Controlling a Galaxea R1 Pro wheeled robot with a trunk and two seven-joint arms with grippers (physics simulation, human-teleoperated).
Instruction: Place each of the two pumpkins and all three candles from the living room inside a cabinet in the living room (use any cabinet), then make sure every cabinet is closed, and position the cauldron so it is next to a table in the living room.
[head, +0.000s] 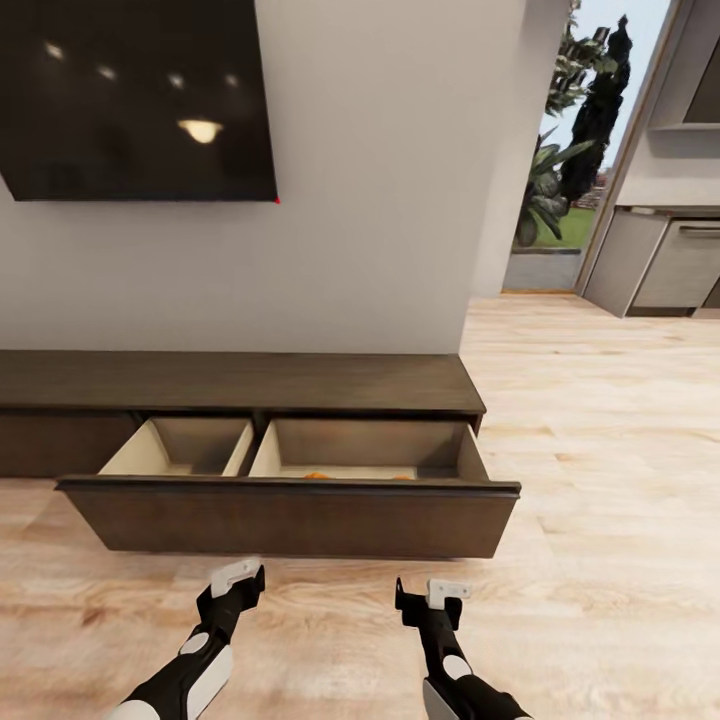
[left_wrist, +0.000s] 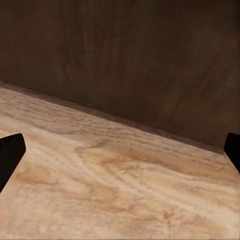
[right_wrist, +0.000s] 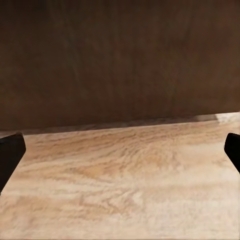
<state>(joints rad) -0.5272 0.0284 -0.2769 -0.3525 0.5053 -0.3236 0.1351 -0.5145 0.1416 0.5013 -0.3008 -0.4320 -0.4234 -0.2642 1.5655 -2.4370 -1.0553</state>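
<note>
The long, low dark brown cabinet (head: 240, 382) stands against the wall with a wide drawer (head: 290, 518) pulled out. Its pale inside is split into two compartments. In the right compartment, two slivers of orange peek over the drawer front, likely the pumpkins (head: 315, 476). The candles and the cauldron are out of view. My left gripper (head: 240, 582) and right gripper (head: 425, 600) hang low over the floor in front of the drawer. Both are open and empty. In the wrist views the left gripper (left_wrist: 120, 150) and the right gripper (right_wrist: 120, 152) face the dark drawer front (left_wrist: 130, 60) over floorboards.
A black TV (head: 135, 95) hangs on the wall above the cabinet. Light wood floor (head: 600, 450) stretches to the right toward a glass door (head: 565, 150) and grey kitchen units (head: 670, 260). The drawer front juts well out over the floor.
</note>
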